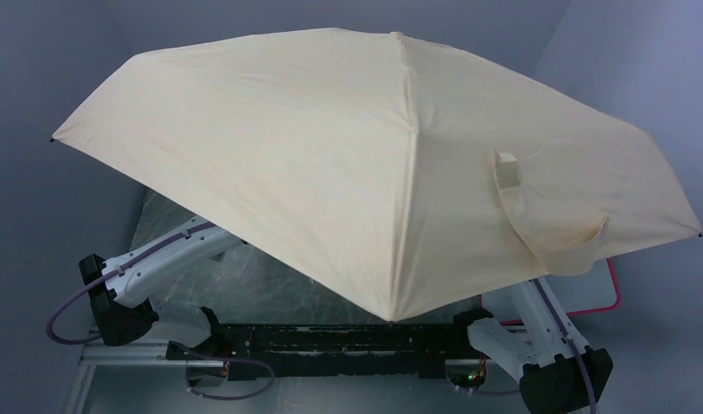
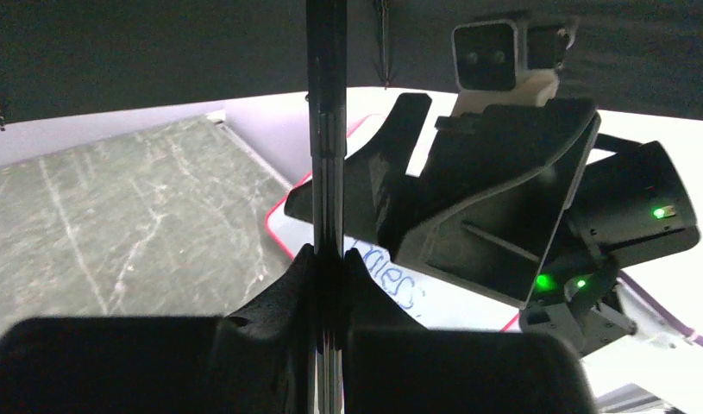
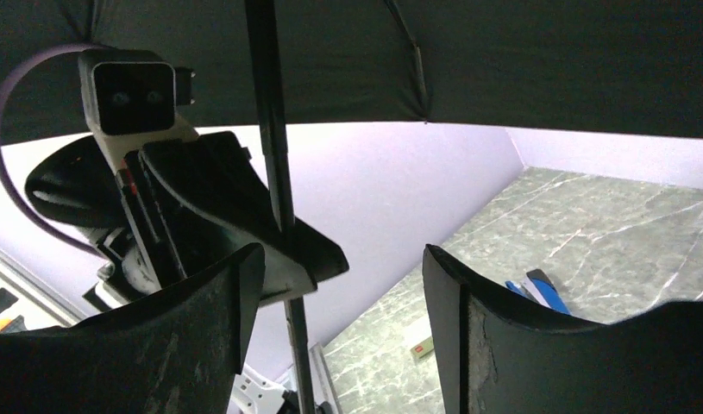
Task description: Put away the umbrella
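The umbrella is open. Its cream-beige canopy (image 1: 330, 164) covers most of the top view and hides both grippers there; its beige strap (image 1: 546, 228) hangs on the right side. From below, the black lining (image 2: 158, 52) and the thin dark shaft (image 2: 327, 129) show. My left gripper (image 2: 329, 267) is shut on the shaft, which runs upright between its jaws. My right gripper (image 3: 341, 285) is open, with the shaft (image 3: 270, 155) just inside its left finger and the left gripper's body behind it. The wooden handle is out of view.
The table (image 2: 115, 216) has a dark green marbled top. A white board with a pink rim (image 1: 593, 289) lies at the right, with blue writing (image 2: 391, 280). A blue object (image 3: 537, 291) and a small yellow-green item (image 3: 422, 348) lie on the table.
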`<state>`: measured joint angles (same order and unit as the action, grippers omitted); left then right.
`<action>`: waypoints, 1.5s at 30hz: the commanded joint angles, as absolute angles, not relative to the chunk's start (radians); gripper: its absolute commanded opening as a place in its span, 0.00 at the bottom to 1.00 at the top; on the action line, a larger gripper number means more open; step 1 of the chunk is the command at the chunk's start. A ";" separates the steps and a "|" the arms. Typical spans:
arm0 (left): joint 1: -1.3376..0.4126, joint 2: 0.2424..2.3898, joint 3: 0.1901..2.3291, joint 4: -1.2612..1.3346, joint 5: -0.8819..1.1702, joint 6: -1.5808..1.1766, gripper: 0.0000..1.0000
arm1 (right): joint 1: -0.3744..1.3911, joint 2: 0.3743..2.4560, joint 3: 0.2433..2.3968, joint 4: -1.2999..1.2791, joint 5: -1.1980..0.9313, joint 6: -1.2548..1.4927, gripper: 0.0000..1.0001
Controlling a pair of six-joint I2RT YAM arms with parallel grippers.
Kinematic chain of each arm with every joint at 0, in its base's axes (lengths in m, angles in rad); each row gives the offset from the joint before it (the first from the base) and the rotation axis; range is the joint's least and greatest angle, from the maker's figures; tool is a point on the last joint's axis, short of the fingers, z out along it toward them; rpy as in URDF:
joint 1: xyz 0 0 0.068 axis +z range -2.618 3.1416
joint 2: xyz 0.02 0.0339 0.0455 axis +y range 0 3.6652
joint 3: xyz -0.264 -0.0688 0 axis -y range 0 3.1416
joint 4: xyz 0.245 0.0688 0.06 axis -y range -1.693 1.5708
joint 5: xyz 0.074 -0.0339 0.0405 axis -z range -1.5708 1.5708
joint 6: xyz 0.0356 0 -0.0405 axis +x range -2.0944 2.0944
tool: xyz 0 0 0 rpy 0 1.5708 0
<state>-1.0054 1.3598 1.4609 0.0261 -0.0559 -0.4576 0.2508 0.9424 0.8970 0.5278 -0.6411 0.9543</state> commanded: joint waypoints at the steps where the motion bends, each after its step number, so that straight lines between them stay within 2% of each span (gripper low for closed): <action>1: -1.050 1.389 1.546 -0.094 -0.198 -0.368 0.05 | 0.253 0.939 0.906 0.540 -0.606 0.945 0.71; 6: -1.089 1.422 1.582 -0.182 -0.287 -0.350 0.05 | 0.253 0.934 0.899 0.553 -0.566 0.950 0.71; 20: -1.144 1.489 1.609 -0.214 -0.347 -0.352 0.05 | 0.270 0.984 0.900 0.495 -0.459 0.985 0.70; 33: -1.146 1.497 1.630 -0.227 -0.462 -0.421 0.05 | 0.457 0.913 0.733 0.593 -0.201 0.826 0.70; 45: -1.146 1.493 1.582 -0.214 -0.429 -0.407 0.05 | 0.469 1.006 0.896 0.445 -0.162 0.792 0.67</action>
<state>-1.1408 1.5051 1.5753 -0.2855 -0.4332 -0.4152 0.4614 0.9703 0.8139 0.5011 -0.1848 0.8257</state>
